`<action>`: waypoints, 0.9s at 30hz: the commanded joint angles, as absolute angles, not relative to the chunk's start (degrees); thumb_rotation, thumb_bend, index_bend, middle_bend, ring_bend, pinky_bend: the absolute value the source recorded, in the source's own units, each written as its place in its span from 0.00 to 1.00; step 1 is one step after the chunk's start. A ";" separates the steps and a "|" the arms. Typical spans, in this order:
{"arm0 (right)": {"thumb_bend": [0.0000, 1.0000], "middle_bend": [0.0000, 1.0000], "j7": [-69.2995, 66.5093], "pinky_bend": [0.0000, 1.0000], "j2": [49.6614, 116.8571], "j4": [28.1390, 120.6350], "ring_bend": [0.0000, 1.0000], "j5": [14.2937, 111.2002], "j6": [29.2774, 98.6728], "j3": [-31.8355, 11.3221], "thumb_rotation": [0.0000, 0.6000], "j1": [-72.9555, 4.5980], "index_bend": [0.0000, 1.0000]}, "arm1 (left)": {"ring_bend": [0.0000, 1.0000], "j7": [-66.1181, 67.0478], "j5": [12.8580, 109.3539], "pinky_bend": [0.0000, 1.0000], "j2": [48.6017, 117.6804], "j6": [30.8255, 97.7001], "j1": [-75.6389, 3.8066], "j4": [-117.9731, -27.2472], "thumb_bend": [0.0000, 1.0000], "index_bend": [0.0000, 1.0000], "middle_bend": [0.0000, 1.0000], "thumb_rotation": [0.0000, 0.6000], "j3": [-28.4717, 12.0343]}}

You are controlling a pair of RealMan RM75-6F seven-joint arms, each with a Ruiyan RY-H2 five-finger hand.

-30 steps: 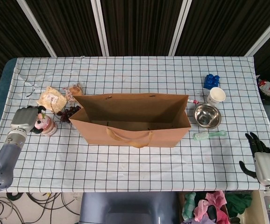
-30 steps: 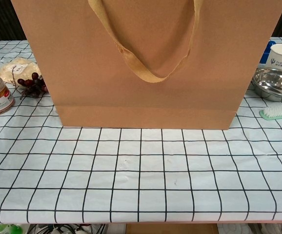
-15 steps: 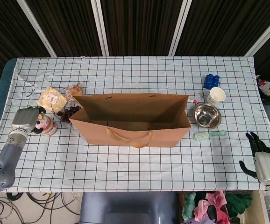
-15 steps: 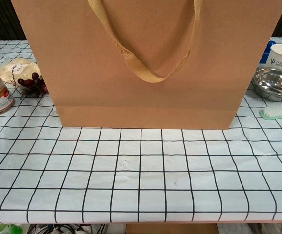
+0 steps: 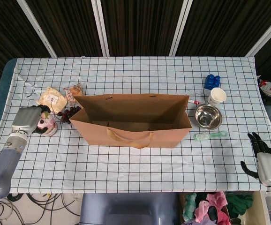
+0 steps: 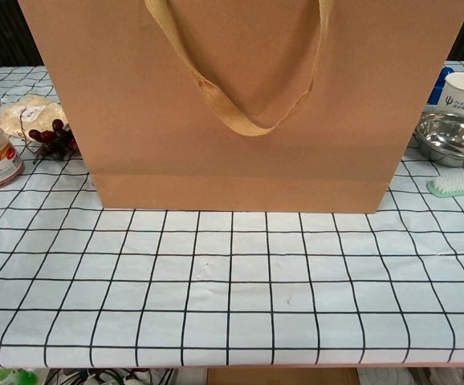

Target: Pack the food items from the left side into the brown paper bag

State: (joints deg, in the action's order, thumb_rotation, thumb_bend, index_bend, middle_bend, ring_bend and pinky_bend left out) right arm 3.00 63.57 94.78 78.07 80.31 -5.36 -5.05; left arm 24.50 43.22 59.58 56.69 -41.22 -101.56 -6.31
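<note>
- Where its fingers curl around the green-topped pink item above a jar (image 5: 45,125) near the table's left edge, the left hand (image 5: 26,120) grips it.
- Just beside the jar lie dark grapes (image 5: 68,114), a wrapped bun (image 5: 51,100) and a small snack packet (image 5: 73,90).
- The brown paper bag (image 5: 133,120) stands open mid-table, directly right of these.
- Toward the right edge sit a steel bowl (image 5: 207,116), paper cup (image 5: 216,96), blue blocks (image 5: 212,81) and a green brush (image 5: 209,136).
- The right hand (image 5: 266,161) hangs off the near right corner, fingers loosely apart, holding nothing.

Checked table (image 5: 126,178) bears paper bag (image 5: 131,125); bowl (image 5: 207,116); grapes (image 5: 69,113).
</note>
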 commanded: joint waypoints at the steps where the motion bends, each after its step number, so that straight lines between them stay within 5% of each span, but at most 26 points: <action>1: 0.27 0.03 2.94 0.27 63.50 94.90 0.14 77.89 80.28 -5.35 1.00 -4.96 0.03 | 0.31 20.13 52.23 0.46 51.83 61.15 -38.94 -114.04 0.32 0.38 0.43 1.00 -9.12; 16: 0.27 0.03 1.22 0.27 63.13 94.62 0.14 77.65 80.63 -5.46 1.00 -4.46 0.03 | 0.31 4.85 59.73 0.47 40.39 65.01 -36.68 -129.35 0.32 0.39 0.43 1.00 -18.33; 27: 0.27 0.03 0.36 0.27 62.93 94.45 0.14 77.36 80.38 -5.56 1.00 -4.36 0.03 | 0.33 6.77 53.72 0.47 44.07 63.09 -43.79 -129.09 0.32 0.43 0.45 1.00 -23.09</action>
